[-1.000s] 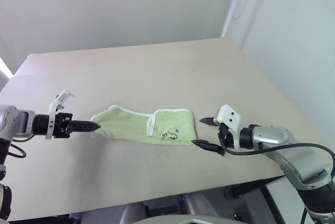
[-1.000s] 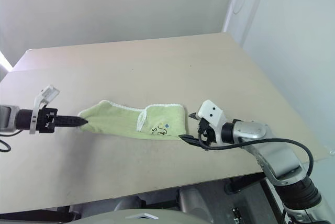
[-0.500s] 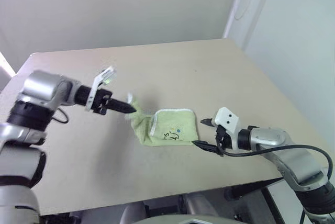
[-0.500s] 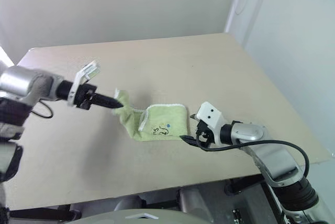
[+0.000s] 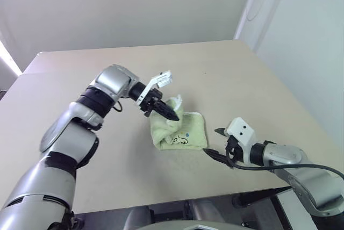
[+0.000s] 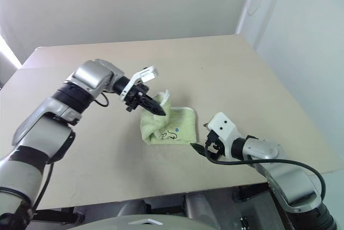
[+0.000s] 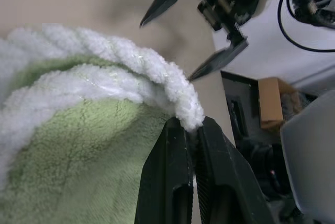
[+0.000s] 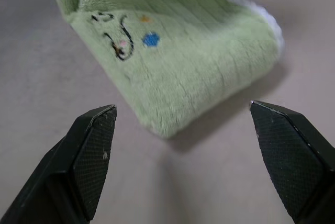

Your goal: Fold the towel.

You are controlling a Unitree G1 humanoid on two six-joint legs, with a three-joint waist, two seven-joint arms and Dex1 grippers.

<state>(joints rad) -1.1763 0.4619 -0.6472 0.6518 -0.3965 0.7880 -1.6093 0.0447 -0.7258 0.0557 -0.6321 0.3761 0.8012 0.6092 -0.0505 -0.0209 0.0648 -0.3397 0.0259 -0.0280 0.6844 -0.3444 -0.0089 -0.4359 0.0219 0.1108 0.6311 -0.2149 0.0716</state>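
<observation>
Small pale lime-green terry towel (image 5: 180, 130) on beige table (image 5: 226, 69), just ahead of right gripper (image 5: 217, 143), jaws spread wide, empty. Left gripper (image 5: 171, 115) clenched on white stitched edge (image 7: 178, 98), carrying it over towel. Soft, light, limp; best pinched at hem corners.

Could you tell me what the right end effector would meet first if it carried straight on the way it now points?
Most likely the near edge of the small pale lime-green terry towel, which lies ahead between the open right end effector fingers; depth is uncertain.
</observation>
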